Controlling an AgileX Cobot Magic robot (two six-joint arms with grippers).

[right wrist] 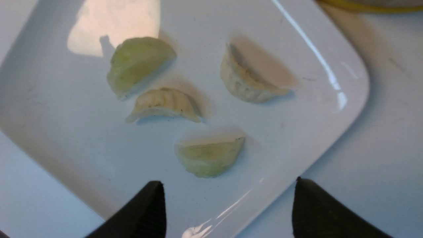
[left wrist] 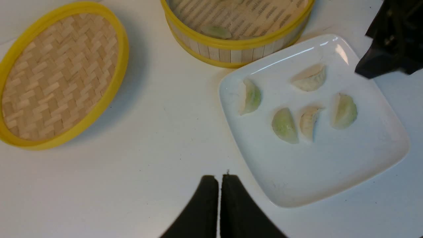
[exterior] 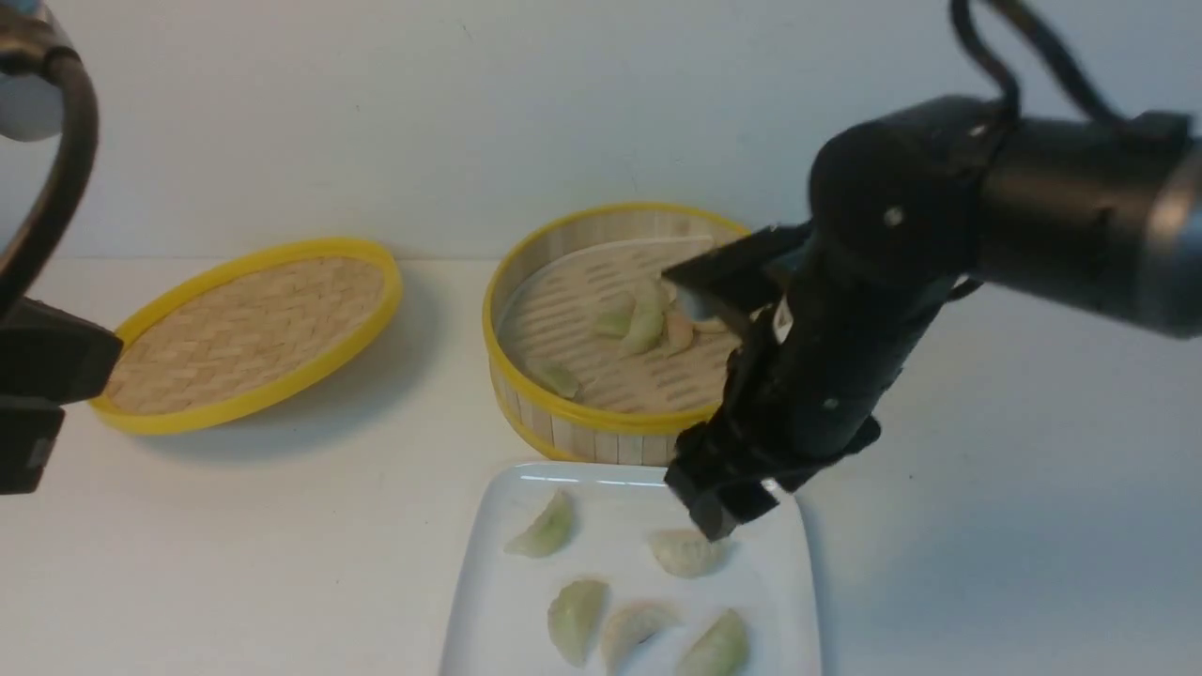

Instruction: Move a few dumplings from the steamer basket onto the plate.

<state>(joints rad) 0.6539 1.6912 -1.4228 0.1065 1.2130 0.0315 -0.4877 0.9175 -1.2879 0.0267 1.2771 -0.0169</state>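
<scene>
Black R claw (right wrist: 229, 206) wide open, nothing held, over plate (right wrist: 82, 132); L claw (left wrist: 219, 185) shut, empty.

The plate (exterior: 526, 601) near the right gripper (right wrist: 229, 198) looks smooth and glossy, like glazed ceramic, with sharp highlights. Beyond that gripper, the steamer basket (exterior: 582, 438) looks like pale slatted wood or bamboo. The lid (left wrist: 62, 76), well away from it, is rough woven bamboo. The dumplings (left wrist: 286, 125) below the gripper look soft, pleated and faintly waxy. The gripper itself looks matt black, like plastic.
</scene>
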